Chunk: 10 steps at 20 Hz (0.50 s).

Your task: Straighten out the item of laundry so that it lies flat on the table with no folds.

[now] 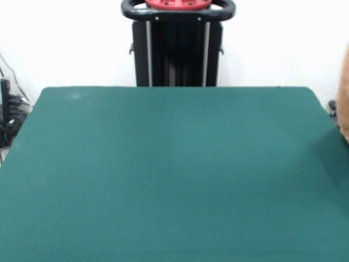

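No readable text, label, brand, number or sign anywhere.

Pedestal (178, 53): black upright column, boxy, with two thin pale vertical strips running down its front face and small dark tabs jutting from each side. At its top a glossy black ring-shaped rim (178, 13) with rounded ends, and inside it a red disc-like base part (178, 4), cut off by the upper edge.
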Each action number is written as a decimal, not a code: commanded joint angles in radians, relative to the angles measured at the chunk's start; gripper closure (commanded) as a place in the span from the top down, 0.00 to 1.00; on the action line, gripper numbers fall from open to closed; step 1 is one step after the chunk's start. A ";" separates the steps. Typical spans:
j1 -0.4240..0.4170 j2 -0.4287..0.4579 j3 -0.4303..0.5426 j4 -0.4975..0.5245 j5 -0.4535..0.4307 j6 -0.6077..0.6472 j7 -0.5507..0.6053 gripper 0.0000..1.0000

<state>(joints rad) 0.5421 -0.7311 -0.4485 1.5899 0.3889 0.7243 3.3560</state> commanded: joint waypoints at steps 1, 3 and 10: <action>-0.190 -0.093 0.167 0.240 -0.178 -0.107 -0.458 0.00; -0.238 -0.106 0.202 0.267 -0.218 -0.140 -0.477 0.00; -0.315 -0.107 0.226 0.317 -0.401 -0.234 -0.486 0.00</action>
<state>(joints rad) 0.2510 -0.8261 -0.4010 1.7115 0.1202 0.5814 3.1522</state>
